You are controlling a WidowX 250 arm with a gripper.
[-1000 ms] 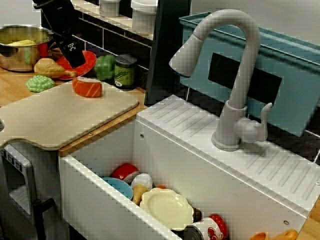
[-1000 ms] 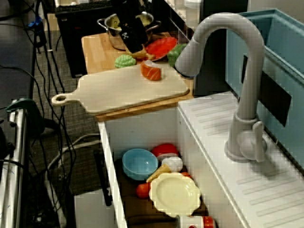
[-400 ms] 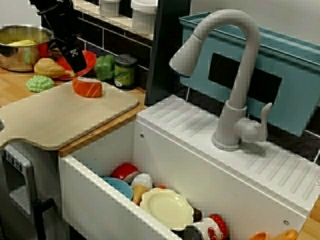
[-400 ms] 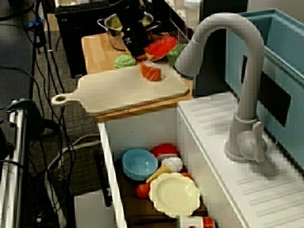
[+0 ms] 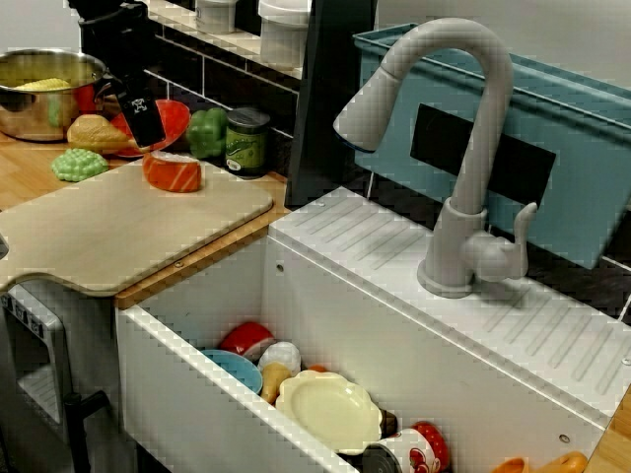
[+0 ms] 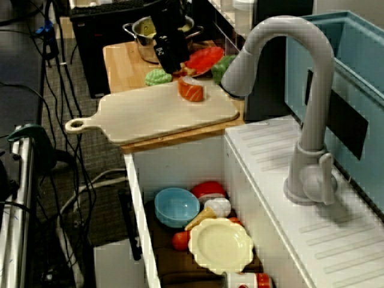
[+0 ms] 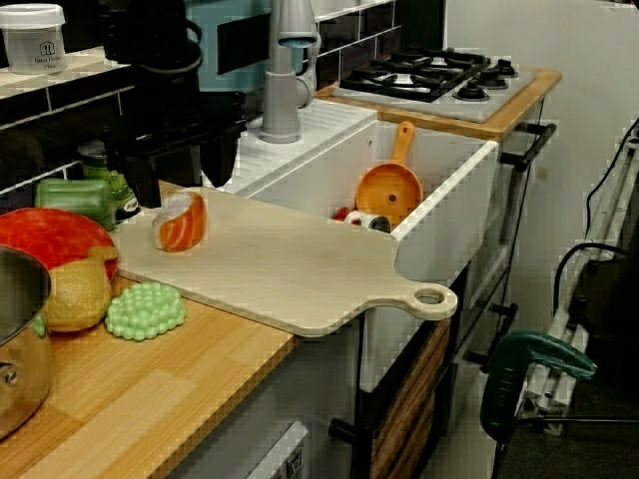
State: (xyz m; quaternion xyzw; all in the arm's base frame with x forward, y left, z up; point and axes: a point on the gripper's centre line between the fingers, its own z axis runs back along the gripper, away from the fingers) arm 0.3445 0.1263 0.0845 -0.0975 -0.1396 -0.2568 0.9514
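Pincer (image 5: 148,130) hangs tilted in the air over the back of the table (image 5: 25,182), right in front of the red plate (image 5: 175,116). I can't tell how far open it is from either sink view, and nothing shows in its grip. The salmon slice (image 5: 173,171) sits at the far corner of the cutting board (image 5: 118,232), just below the pincer and a touch toward the sink, not touching it. Its long side runs roughly along the board's back edge, one end pointing toward the green can (image 5: 246,141).
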